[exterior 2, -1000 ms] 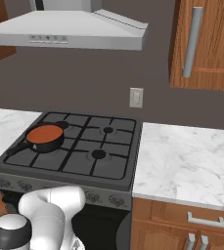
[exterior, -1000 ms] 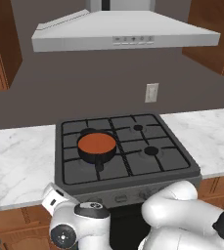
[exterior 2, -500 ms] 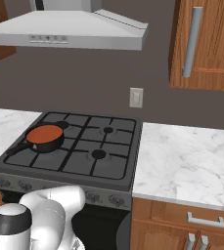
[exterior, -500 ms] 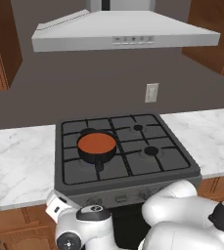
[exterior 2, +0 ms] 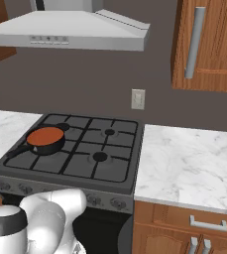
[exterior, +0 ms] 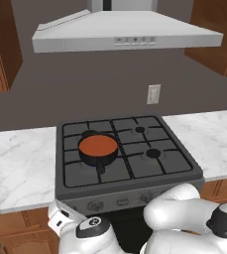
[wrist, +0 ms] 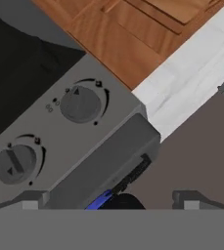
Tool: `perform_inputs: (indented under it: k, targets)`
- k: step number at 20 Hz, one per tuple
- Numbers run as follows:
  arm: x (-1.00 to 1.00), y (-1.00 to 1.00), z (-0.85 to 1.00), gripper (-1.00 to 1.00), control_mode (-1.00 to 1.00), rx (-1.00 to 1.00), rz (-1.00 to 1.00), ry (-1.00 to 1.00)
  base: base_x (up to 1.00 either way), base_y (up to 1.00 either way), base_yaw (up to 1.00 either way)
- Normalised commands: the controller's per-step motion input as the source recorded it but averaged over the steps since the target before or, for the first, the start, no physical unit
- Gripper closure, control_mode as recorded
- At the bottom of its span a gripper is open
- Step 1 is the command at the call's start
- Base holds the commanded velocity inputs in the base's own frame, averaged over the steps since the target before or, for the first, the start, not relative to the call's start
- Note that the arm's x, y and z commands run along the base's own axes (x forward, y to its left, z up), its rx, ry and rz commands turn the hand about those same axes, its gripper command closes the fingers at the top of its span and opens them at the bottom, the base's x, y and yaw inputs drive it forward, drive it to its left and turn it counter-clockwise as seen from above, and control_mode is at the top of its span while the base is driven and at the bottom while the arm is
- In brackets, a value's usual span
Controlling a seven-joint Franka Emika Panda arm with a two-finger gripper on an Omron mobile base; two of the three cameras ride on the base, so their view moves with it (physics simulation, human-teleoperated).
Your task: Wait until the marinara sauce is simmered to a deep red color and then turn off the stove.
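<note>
Kitchen stove point(exterior: 130, 171) | marinara sauce point(exterior: 98, 145): smooth orange-red disc in black pan

Marinara sauce point(exterior: 98, 145) on stove point(exterior: 135, 171), front left

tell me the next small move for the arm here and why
Probably hold off: the marinara sauce in the pan still looks orange-red, not deep red. Meanwhile, ease the open gripper toward the nearer knob on the stove front, since its fingers touch nothing yet.
</note>
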Motion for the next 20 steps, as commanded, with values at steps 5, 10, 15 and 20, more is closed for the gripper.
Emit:
perform_inputs:
  k: [5,10,15,20]
  targets:
    - [-0.01,0.0,-0.06,-1.0,-1.0,0.0,0.0,-0.07,0.0,0.0,0.0]
    - [0.0,0.0,-0.17,-1.0,-1.0,0.0,0.0,-0.02,0.0,0.0,0.0]
    - [0.0,0.0,-0.22,-1.0,-1.0,0.0,0.0,-0.02,0.0,0.0,0.0]
    - [0.0,0.0,-0.1,-1.0,-1.0,0.0,0.0,-0.06,0.0,0.0,0.0]
